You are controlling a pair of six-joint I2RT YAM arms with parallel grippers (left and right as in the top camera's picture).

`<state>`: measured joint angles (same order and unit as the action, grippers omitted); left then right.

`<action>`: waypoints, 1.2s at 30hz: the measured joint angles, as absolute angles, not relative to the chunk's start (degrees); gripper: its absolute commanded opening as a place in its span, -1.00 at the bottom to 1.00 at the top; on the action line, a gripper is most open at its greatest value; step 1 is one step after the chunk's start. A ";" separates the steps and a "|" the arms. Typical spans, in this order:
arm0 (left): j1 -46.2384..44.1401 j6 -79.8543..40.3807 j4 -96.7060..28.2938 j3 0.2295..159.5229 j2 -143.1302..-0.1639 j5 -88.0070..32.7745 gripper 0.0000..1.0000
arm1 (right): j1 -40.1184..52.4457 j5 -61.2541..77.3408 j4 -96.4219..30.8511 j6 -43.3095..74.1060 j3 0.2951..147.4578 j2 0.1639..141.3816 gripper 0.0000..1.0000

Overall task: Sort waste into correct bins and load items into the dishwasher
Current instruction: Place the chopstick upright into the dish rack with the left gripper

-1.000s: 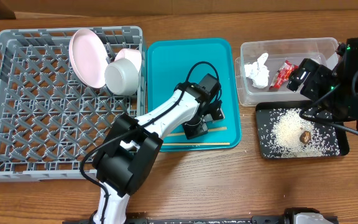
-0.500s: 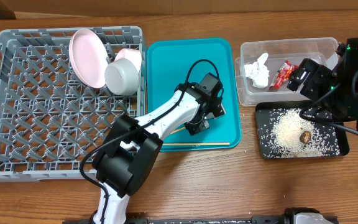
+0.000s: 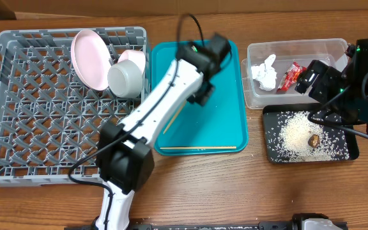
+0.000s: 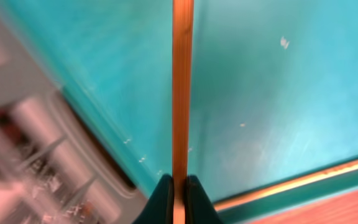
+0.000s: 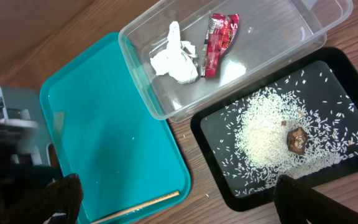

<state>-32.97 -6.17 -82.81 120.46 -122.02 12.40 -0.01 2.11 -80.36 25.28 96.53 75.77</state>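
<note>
Pinching one chopstick (image 4: 182,93) shut in our left hand (image 4: 179,198), we hold it over the teal tray (image 4: 278,93) near its left edge; the second chopstick (image 3: 198,149) lies along its near edge. Our right hand (image 5: 179,208) gapes wide over the clear tub.

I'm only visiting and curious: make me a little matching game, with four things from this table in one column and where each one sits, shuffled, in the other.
Things:
1. red snack wrapper
2. rice grains
3. pale bowl
4. loose chopstick

Places:
a. grey dish rack
b. teal tray
c. clear tub
d. black tray

Pairs: 1-c, 2-d, 3-a, 4-b
</note>
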 measured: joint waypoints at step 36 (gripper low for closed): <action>-0.64 -3.81 -65.84 84.82 -99.68 18.68 -0.10 | -0.01 2.09 -80.34 25.26 96.53 75.77 1.00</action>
